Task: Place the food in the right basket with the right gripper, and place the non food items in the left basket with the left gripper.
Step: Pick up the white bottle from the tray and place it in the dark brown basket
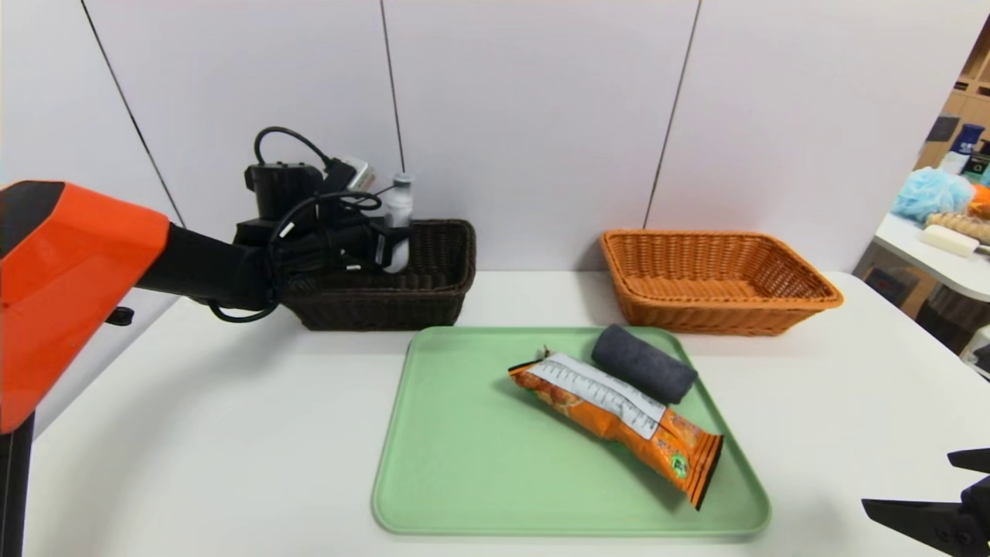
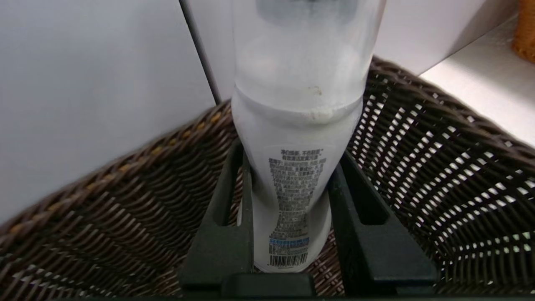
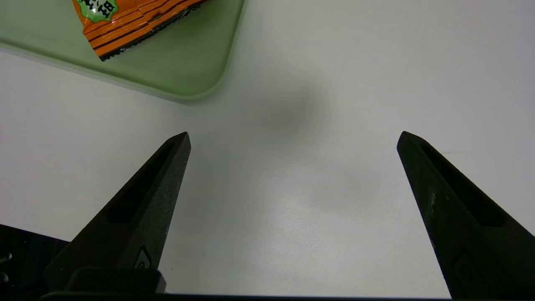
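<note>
My left gripper (image 1: pixel 390 249) is shut on the white tube (image 1: pixel 399 207), holding it upright over the dark brown left basket (image 1: pixel 433 298). In the left wrist view both black fingers (image 2: pixel 225 217) press the tube (image 2: pixel 292 175) from either side, with the basket weave (image 2: pixel 439 167) below. The orange snack packet (image 1: pixel 619 414) lies slanted on the green tray (image 1: pixel 456 464). The rolled dark grey cloth (image 1: pixel 643 363) lies beside it. The orange-brown right basket (image 1: pixel 719 282) stands at the back right. My right gripper (image 3: pixel 292 140) hovers open over bare table near the tray's corner, seen low right as the right gripper (image 1: pixel 916 483).
The packet's crimped end (image 3: pixel 125 37) and the tray corner (image 3: pixel 196 83) show in the right wrist view. A side table (image 1: pixel 940 255) with a blue sponge and other items stands at the far right. A white panelled wall runs behind both baskets.
</note>
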`<state>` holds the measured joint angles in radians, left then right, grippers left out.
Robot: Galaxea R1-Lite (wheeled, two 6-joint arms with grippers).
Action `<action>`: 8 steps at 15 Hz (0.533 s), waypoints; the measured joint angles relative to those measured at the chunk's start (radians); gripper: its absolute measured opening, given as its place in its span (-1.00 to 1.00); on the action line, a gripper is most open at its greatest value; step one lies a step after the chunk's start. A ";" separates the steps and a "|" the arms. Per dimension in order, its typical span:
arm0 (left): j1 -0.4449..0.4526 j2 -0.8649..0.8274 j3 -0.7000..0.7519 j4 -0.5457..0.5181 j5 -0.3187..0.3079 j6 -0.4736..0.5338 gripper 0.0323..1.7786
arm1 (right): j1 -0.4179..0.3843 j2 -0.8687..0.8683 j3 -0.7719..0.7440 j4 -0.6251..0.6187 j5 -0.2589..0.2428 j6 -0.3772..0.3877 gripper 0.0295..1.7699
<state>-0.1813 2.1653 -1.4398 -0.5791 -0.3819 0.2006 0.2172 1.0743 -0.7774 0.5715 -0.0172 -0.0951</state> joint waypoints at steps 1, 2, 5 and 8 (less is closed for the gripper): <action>0.000 0.009 0.001 0.001 0.000 -0.001 -0.41 | -0.001 -0.001 0.001 0.000 -0.001 0.000 0.93; 0.000 0.014 0.001 0.001 0.000 -0.002 -0.41 | -0.002 -0.001 0.004 0.000 -0.001 0.001 0.93; 0.002 0.023 0.001 0.015 -0.003 -0.001 -0.41 | -0.003 -0.003 0.010 0.000 0.001 0.000 0.93; 0.004 0.026 -0.005 0.042 -0.006 -0.001 -0.41 | -0.003 -0.007 0.013 0.000 0.001 0.000 0.93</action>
<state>-0.1768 2.1909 -1.4451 -0.5368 -0.3877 0.1991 0.2145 1.0674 -0.7643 0.5715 -0.0164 -0.0951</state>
